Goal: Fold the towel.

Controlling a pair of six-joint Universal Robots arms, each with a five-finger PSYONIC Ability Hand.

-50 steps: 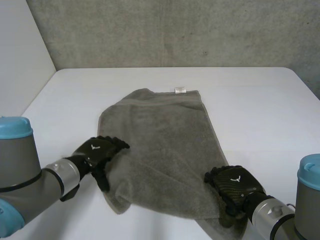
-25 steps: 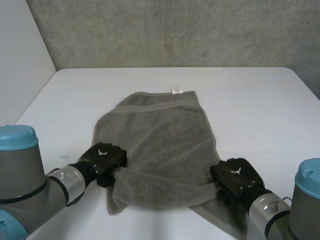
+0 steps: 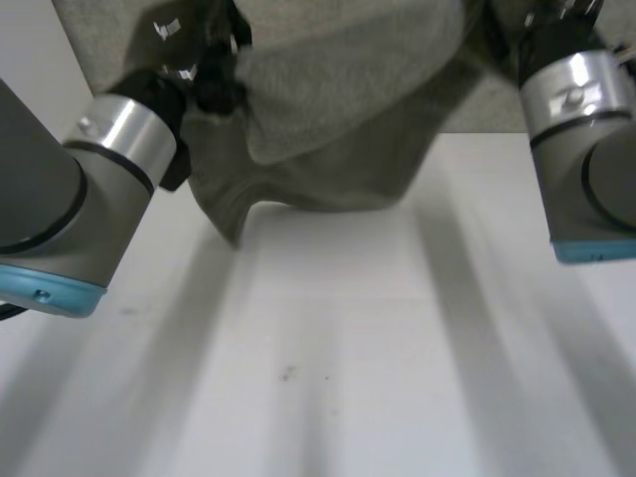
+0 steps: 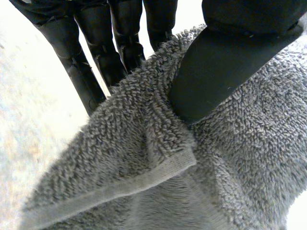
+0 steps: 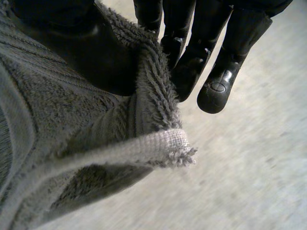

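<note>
Towel [image 3: 338,109]: grey-brown terry cloth, held in the air, slung between the left hand [image 4: 225,62] and the right hand [image 5: 86,48]. Upper part spans from one hand to the other; the rest hangs below them in loose folds, lowest fold under the left hand. At the left hand, pile beside a flat woven hem is pinched between thumb and fingers. At the right hand, a hemmed corner is pinched likewise, its frayed tip sticking out near the fingertips

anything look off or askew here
Nothing damaged. The grey terry towel hangs bunched and lopsided, pinched by the left hand and right hand, one corner drooping lower on the left-arm side. A small dark speck marks the white table.
</note>
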